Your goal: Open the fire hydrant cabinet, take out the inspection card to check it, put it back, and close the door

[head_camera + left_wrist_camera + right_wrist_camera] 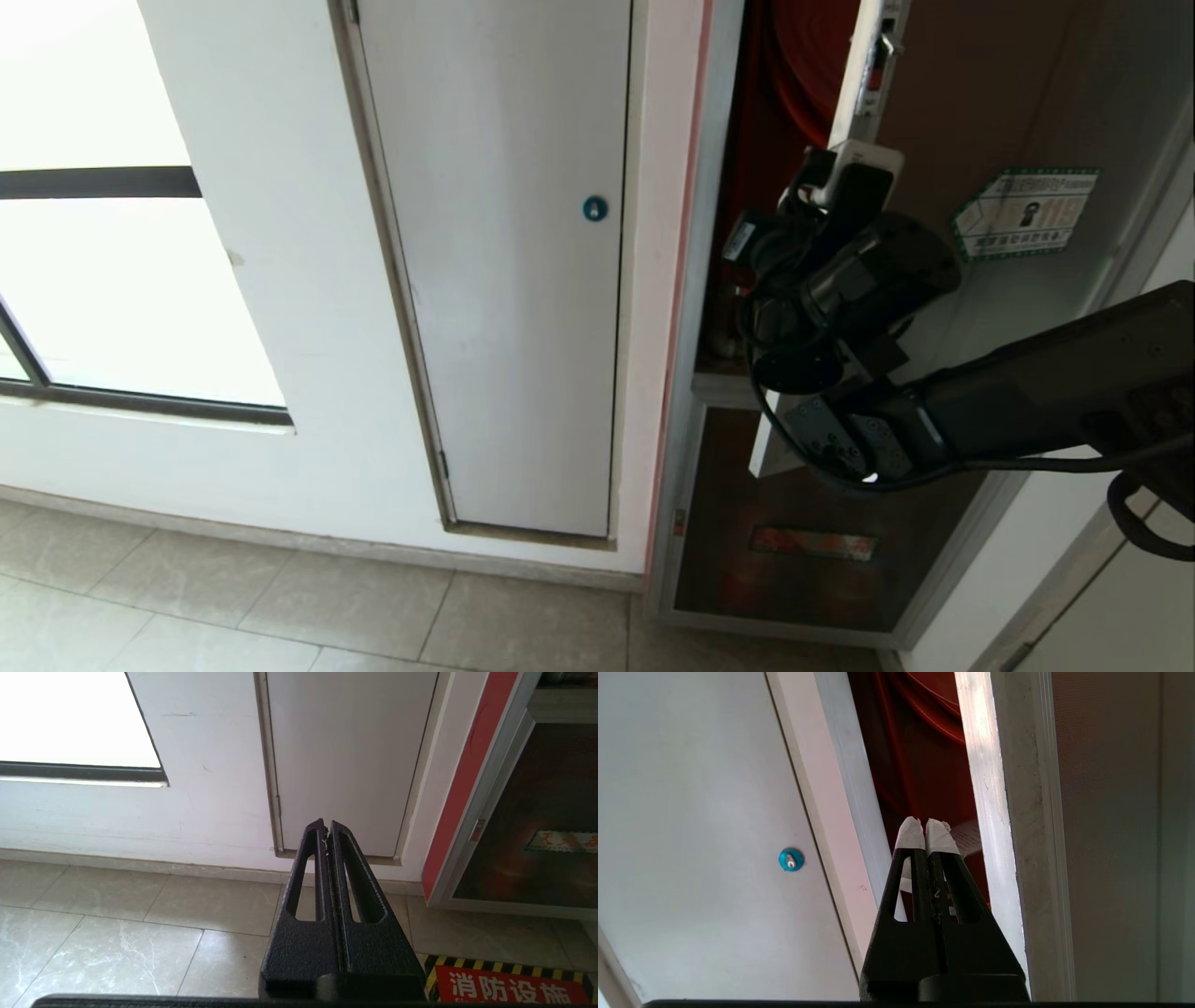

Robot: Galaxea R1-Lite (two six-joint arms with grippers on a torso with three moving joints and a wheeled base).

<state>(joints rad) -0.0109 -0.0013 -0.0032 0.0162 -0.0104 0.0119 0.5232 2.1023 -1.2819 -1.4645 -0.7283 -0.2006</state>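
Right gripper [926, 833] closed, empty, at cabinet gap.
White-taped fingertips [909, 835] pressed together, aimed into the slit between the fire hydrant cabinet [920, 765] frame and the door [1027, 121], ajar; inspection card [969, 841] just beyond. Left gripper [325, 835] closed, low over floor tiles [140, 933].

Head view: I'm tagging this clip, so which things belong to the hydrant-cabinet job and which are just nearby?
Job:
- fire hydrant cabinet, red inside
- door, ajar, green-bordered sticker
- right gripper, shut, at the door's edge
- pale card behind its tips, possibly the inspection card

Nearby:
- grey panel with blue lock
- window
- left gripper, parked, shut
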